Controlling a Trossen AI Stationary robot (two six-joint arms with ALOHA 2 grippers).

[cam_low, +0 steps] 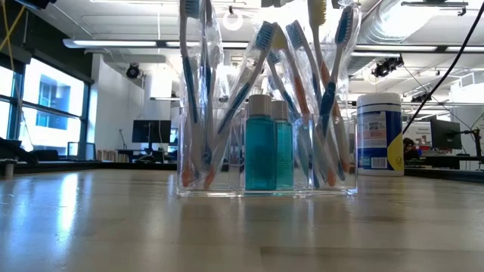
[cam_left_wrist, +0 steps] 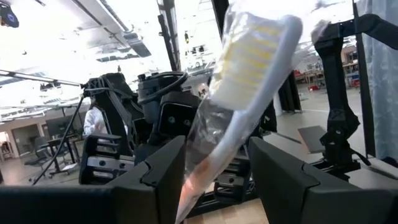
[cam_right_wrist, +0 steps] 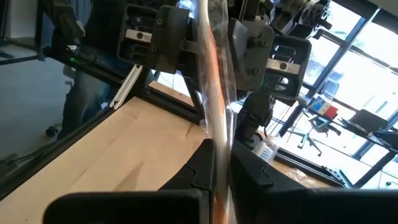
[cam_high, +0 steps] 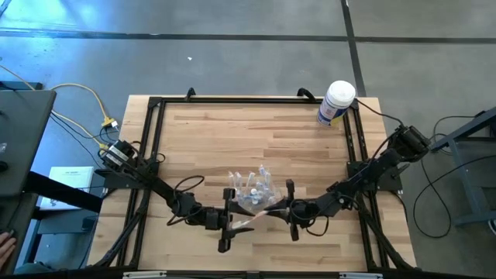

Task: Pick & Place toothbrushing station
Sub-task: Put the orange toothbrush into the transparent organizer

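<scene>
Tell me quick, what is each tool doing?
Left tool: open around a wrapped toothbrush.
Right tool: closed on that toothbrush.

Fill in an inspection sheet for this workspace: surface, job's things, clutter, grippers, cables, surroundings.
Surface: wooden table, dark frame along its edges.
Job's things: clear holder upright on the table, with wrapped toothbrushes and teal bottles.
Clutter: white tub at the far right corner.
Grippers: left gripper fingers apart around a wrapped toothbrush; right gripper shut on the same toothbrush, near the table's front edge.
Cables: yellow cable on the floor, left of the table.
Surroundings: grey floor; open workshop with monitors behind.
</scene>
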